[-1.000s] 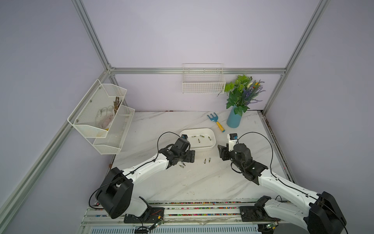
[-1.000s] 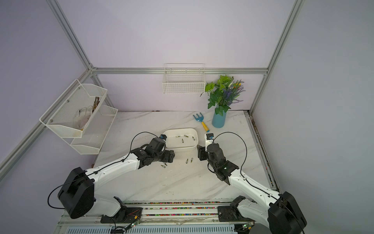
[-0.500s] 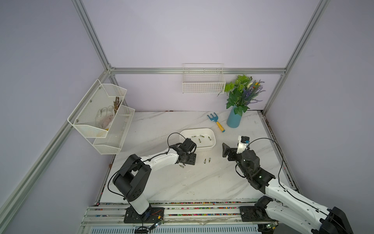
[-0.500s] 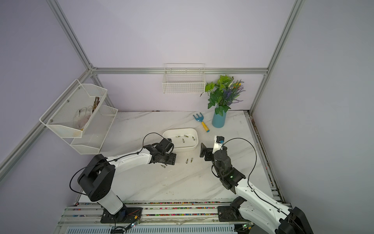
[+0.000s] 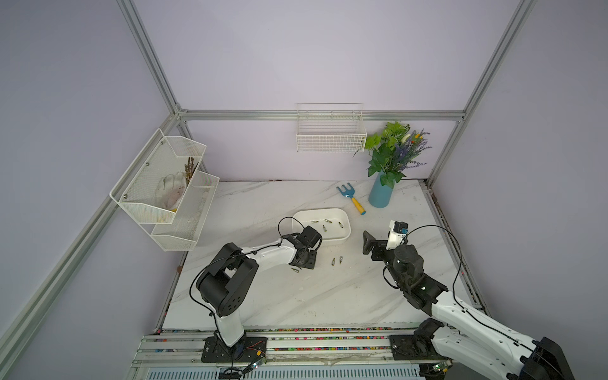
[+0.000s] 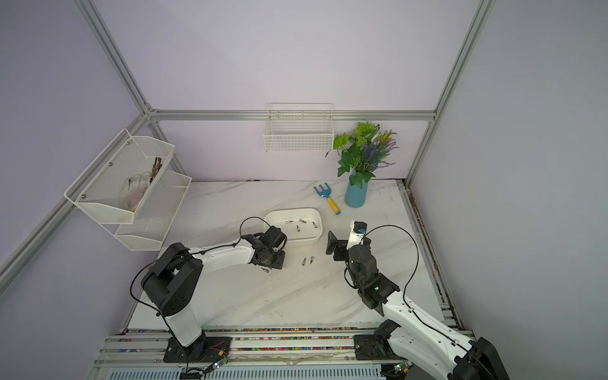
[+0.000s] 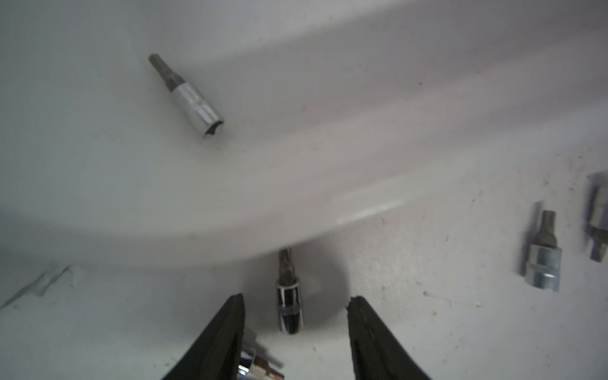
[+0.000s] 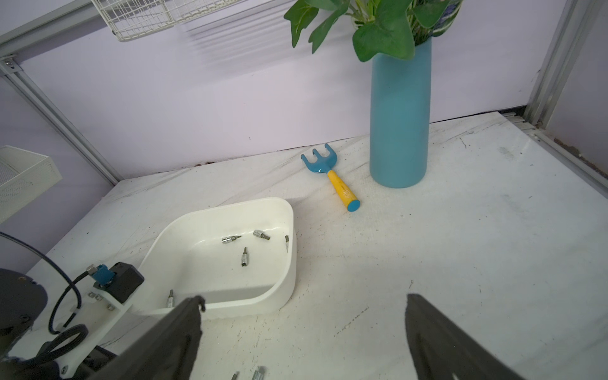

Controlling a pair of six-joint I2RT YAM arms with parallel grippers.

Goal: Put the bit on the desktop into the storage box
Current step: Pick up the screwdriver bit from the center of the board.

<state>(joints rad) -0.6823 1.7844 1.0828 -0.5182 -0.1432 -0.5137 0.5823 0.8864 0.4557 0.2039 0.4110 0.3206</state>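
Note:
The storage box [image 5: 346,230], a shallow white tub, sits mid-table with several bits inside, as both top views [image 6: 318,230] show. My left gripper [image 5: 304,260] points down at its near left corner. In the left wrist view the jaws [image 7: 296,297] stand open around a bit [image 7: 289,302] that lies on the desktop against the box wall [image 7: 230,230]; neither finger touches it. Another bit [image 5: 295,270] lies beside the gripper, and two more [image 5: 333,262] [image 5: 341,259] lie to its right. My right gripper [image 5: 378,245] hovers right of the box, wide open and empty [image 8: 302,306].
A blue vase of plants [image 5: 381,194] and a blue rake with a yellow handle [image 5: 350,199] stand behind the box. A wire basket [image 5: 330,138] hangs on the back wall, and a two-tier mesh basket [image 5: 164,184] on the left wall.
My left jaws have narrowed around the bit by the box while the arm's elbow swung forward. The right gripper opened wide and drew back to the right.

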